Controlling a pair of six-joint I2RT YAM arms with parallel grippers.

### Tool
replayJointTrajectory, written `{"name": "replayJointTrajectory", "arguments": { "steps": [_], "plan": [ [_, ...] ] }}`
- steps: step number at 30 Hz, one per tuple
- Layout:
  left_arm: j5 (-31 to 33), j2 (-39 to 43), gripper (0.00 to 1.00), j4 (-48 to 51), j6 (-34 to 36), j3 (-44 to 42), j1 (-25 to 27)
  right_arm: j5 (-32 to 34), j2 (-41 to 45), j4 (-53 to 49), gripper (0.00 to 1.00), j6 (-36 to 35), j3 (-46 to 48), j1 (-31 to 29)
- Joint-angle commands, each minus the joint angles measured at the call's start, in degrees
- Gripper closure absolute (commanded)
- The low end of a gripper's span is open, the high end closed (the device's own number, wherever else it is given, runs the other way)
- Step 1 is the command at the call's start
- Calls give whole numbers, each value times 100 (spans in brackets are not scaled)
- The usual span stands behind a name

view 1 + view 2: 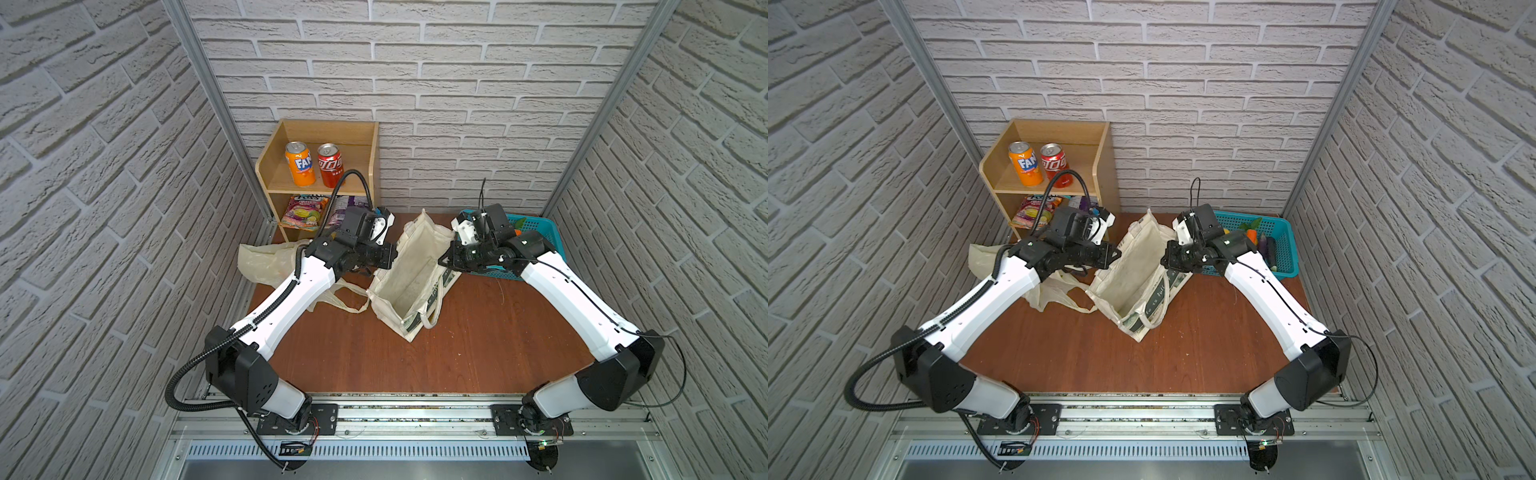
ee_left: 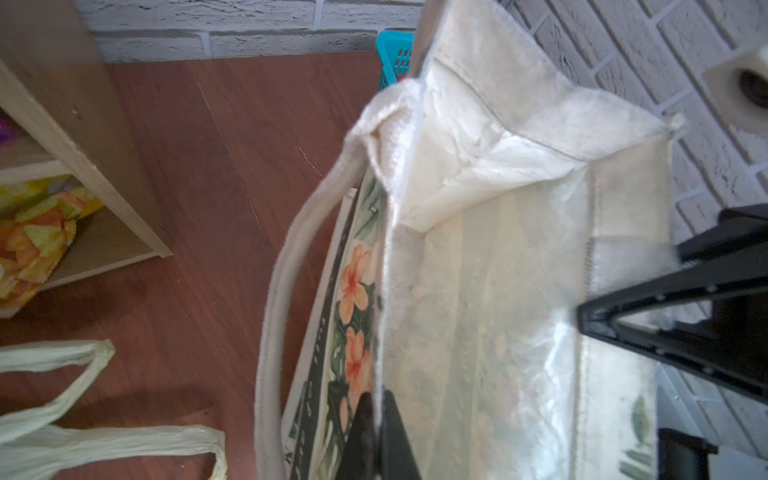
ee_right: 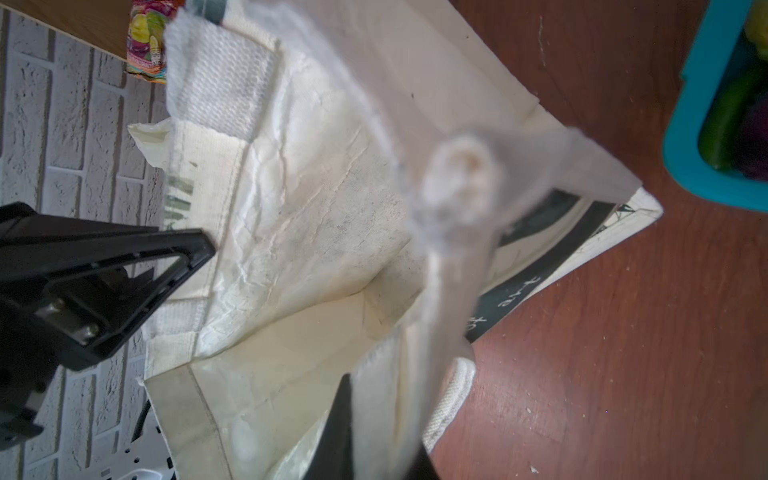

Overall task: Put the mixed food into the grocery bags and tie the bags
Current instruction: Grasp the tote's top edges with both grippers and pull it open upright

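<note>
The cream canvas tote [image 1: 409, 274] [image 1: 1133, 274] stands open mid-table. My left gripper [image 1: 390, 259] [image 2: 378, 432] is shut on its left rim, and the right gripper [image 1: 444, 262] [image 3: 374, 432] is shut on the opposite rim beside a cord handle. The tote's inside [image 2: 478, 291] [image 3: 311, 208] holds nothing that I can see. A pale-yellow plastic bag [image 1: 266, 262] [image 1: 984, 257] lies flat behind the left arm. An orange soda can [image 1: 300, 164] stands on the upper shelf. The purple snack packet [image 1: 344, 207] is half hidden on the lower shelf. A toy carrot [image 1: 1251, 235] lies in the basket.
A wooden shelf unit [image 1: 368, 137] stands at the back left, with a red cola can [image 1: 330, 165] and a colourful snack packet [image 1: 301, 214]. The turquoise mesh basket [image 1: 1281, 232] sits at the back right, behind the right arm. Brick walls close in three sides.
</note>
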State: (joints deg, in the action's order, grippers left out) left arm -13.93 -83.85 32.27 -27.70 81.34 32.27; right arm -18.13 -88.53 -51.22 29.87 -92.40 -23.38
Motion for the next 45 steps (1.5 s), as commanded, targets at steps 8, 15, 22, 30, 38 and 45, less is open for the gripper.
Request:
{"name": "replayJointTrajectory", "arguments": {
  "steps": [8, 15, 22, 30, 38, 45],
  "plan": [
    [1790, 734, 100, -1991, -2727, -1131, 922, -872, -759, -504, 91, -1065, -1034, 570],
    [2471, 688, 100, -2385, -3571, -1320, 1350, -856, -708, -511, 48, -1156, -915, 668],
    [2941, 686, 100, -2499, -3996, -1360, 1431, -871, 29, 161, 44, -793, 245, 652],
    [3253, 606, 100, -2093, -4089, -928, 1448, -927, 26, 170, 92, -827, 1, 659],
    [3810, 706, 69, -1528, -3604, -925, 1401, -982, -312, -80, 93, -1057, -593, 661],
    [3941, 1002, 32, -806, -2850, -923, 1130, -1008, -466, -29, 92, -1255, -424, 717]
  ]
}}
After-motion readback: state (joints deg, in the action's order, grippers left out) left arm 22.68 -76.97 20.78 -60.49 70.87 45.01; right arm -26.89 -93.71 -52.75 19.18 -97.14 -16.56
